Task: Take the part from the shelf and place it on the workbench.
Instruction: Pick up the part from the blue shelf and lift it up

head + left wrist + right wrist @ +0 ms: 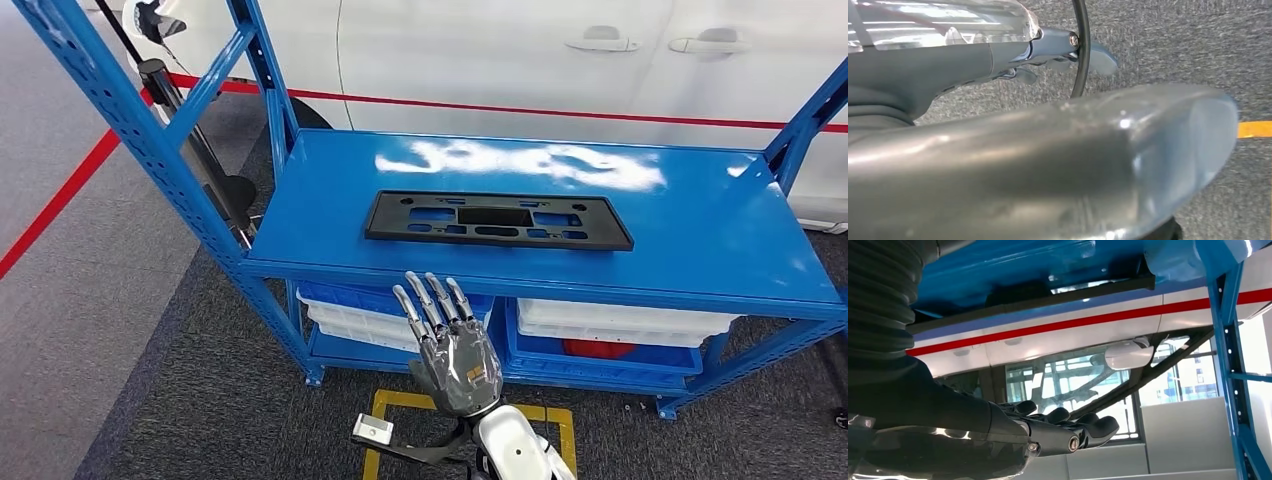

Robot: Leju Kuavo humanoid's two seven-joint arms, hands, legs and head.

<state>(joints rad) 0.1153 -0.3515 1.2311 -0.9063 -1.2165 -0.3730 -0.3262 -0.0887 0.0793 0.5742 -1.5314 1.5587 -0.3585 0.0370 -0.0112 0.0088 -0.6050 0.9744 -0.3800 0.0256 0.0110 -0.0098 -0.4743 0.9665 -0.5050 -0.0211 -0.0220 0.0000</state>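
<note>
We saw the flat black rectangular plastic part (pixel 498 221) lying on the top level of the blue metal shelf (pixel 700 240), in the middle of the frame, with nothing touching it. The right hand (pixel 455 350) was raised in the lower centre, just below the shelf's front edge, its fingers (pixel 432 300) straight, a little apart and holding nothing. The left hand (pixel 1063 47) showed over grey carpet; we could not tell how its fingers stood. White plastic bins (pixel 620 320) sat on the lower level.
</note>
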